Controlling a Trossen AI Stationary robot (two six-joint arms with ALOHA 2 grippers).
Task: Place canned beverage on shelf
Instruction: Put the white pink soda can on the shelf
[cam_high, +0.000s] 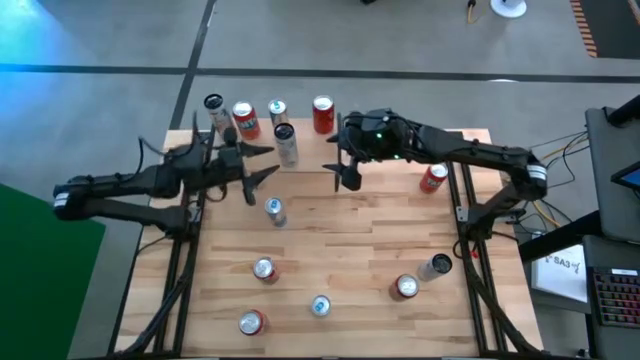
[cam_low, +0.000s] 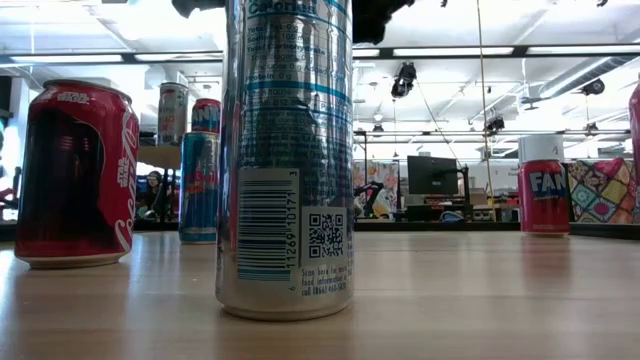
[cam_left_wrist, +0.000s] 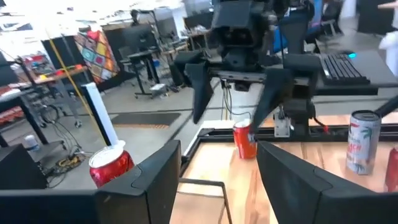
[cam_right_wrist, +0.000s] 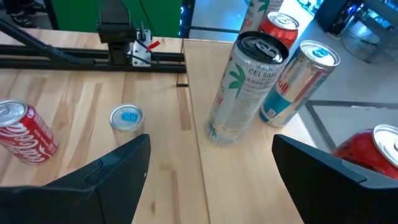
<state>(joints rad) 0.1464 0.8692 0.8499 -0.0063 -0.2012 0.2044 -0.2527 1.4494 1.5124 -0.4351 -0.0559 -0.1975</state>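
Observation:
On the shelf (cam_high: 305, 160), a light board along the table's far side, stand several cans. Among them are a tall Celsius can (cam_right_wrist: 245, 90), which shows as (cam_high: 286, 143) from above, a silver-blue can (cam_right_wrist: 298, 81) beside it, and red cans (cam_high: 322, 115). My left gripper (cam_high: 262, 165) hovers open at the shelf's left part, pointing level toward the right. My right gripper (cam_high: 345, 162) is open too, facing it from the right and slanting down toward the Celsius can, short of it. Neither has anything between its fingers.
Several loose cans stand or lie on the lower tabletop (cam_high: 340, 240), among them a blue-topped one (cam_right_wrist: 127, 118), a Coca-Cola can (cam_right_wrist: 25, 134) and a red one (cam_high: 432, 178) at the right. The tall silver can (cam_low: 287, 160) fills the low view. Black frame rails (cam_high: 460, 215) flank the table.

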